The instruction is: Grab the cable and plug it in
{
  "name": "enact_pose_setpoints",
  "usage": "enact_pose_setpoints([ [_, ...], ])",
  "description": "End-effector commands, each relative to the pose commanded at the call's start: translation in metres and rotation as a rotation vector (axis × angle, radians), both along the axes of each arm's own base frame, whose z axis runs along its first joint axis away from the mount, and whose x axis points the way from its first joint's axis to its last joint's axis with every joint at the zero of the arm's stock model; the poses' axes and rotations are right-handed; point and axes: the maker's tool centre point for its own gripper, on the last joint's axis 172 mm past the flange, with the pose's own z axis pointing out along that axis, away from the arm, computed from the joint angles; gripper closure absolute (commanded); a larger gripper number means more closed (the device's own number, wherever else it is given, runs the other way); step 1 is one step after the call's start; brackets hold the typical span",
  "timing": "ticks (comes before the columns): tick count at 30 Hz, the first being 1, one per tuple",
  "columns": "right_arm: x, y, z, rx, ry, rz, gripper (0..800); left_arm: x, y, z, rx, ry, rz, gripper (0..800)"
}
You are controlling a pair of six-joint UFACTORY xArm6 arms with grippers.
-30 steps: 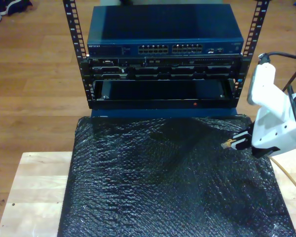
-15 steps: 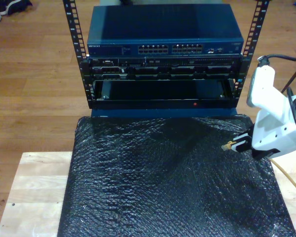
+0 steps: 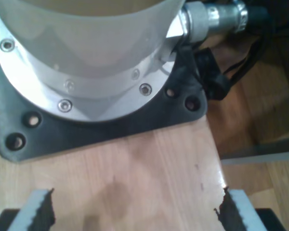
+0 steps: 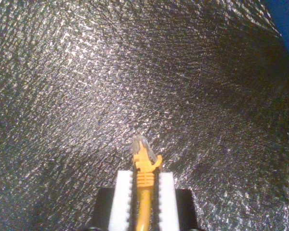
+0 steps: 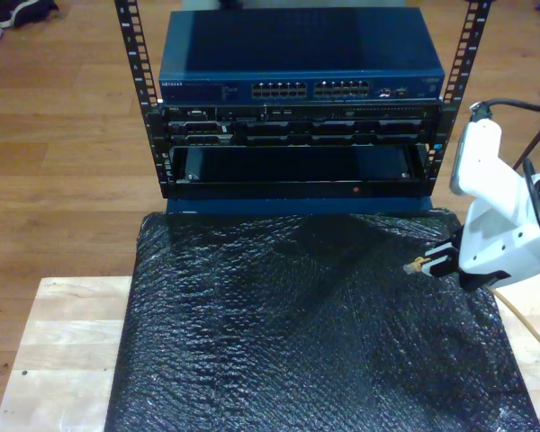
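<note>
The yellow-orange cable (image 4: 143, 185) runs between the white pads of my second gripper (image 4: 143, 192), which is shut on it just behind the small clear plug (image 4: 140, 144). In the exterior view that gripper (image 5: 443, 261) hovers over the black mat's edge at the exterior view's right, the plug (image 5: 413, 265) pointing toward the view's left, and the cable (image 5: 522, 317) trails off behind it. The blue network switch (image 5: 301, 88) with its rows of ports sits on top of the rack, well beyond the plug. My first gripper (image 3: 135, 211) stands open over bare wood.
A black bubbled mat (image 5: 306, 333) covers the wooden table (image 5: 63, 351). The black rack (image 5: 297, 148) stands behind it with an empty bay low down. A metal arm base on a black plate (image 3: 101, 120) sits close before my first gripper.
The second gripper with the cable has risen slightly and barely shifted; the plug stays at about the same spot over the mat.
</note>
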Motion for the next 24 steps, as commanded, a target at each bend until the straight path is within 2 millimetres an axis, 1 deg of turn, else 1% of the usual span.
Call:
enact_pose_setpoints([
  [5,0.0005,0.0002,-0.0003,-0.001,-0.001,0.000,800,-0.0020,-0.0055,-0.0040,-0.015,-0.003,-0.002,0],
  [9,0.0017,0.0000,0.0009,0.000,-0.005,-0.002,800,-0.0002,-0.0024,-0.0093,0.003,-0.021,-0.013,0],
  [14,0.0048,0.0008,0.0074,0.001,-0.019,-0.002,800,-0.0021,-0.0036,-0.0103,-0.003,-0.020,-0.002,0],
  [24,0.0049,0.0018,0.0093,0.000,-0.028,0.006,800,-0.0022,-0.0040,-0.0105,-0.005,-0.020,-0.002,0],
])
